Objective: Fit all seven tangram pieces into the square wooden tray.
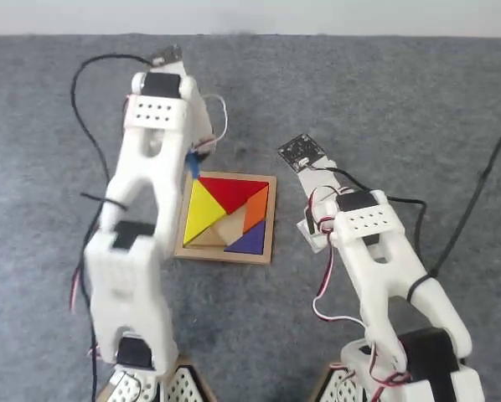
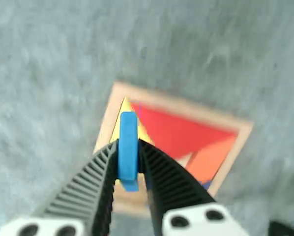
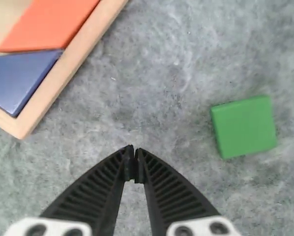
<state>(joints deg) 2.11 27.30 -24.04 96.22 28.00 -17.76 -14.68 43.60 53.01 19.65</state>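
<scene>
Pieces (image 1: 234, 194) in the tray (image 1: 271, 218), square piece (image 3: 244, 126) just beside.

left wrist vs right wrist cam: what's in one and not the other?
Left wrist: left gripper shut on a blue piece, held on edge over the tray; red piece and yellow piece inside. Right wrist: right gripper shut and empty, green square on the carpet outside the tray. Both: tray, orange piece.

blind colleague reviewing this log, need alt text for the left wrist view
The left gripper is shut on a blue piece held on edge, over a corner of the wooden tray. A red piece, a yellow piece and an orange piece lie in the tray.
</scene>
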